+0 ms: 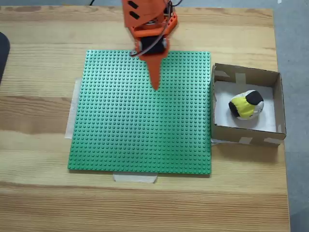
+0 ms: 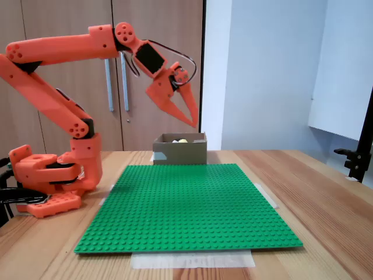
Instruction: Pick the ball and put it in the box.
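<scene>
While ball (image 1: 246, 105) rests inside box (image 1: 277, 99), end effector (image 2: 193, 121) hangs pressed together, empty, above green baseplate (image 1: 140, 145).

Orange printed arm (image 2: 58, 49), black servos, dark cables.

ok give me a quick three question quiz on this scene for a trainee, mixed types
1. True or false: the ball lies on the green studded mat.
2. Multiple choice: in the fixed view from above, the box sits A) at the mat's right edge, B) at the mat's left edge, C) on the middle of the mat.
3. Fill in: the pincer hangs raised above the mat and holds ____.

Key
1. False: it lies inside the box on the white floor.
2. A.
3. Nothing: its fingers look closed together with no object between them.
</scene>
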`<state>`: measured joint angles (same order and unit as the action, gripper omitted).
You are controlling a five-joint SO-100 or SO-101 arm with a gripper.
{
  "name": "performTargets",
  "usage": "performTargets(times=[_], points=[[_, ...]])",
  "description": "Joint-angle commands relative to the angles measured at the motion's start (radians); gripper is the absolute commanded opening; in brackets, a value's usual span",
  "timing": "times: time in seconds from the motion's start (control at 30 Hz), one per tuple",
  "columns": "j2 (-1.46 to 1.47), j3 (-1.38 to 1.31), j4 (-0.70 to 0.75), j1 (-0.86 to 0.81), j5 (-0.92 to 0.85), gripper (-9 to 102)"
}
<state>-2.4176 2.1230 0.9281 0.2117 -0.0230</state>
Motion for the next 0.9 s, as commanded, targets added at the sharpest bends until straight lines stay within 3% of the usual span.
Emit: performTargets(times=[0.0,0.87], points=[[-0.066,0.011,-0.008,-0.020,0.002,-1],[-0.540,0.552,-0.130,-0.095,-0.003,-1]])
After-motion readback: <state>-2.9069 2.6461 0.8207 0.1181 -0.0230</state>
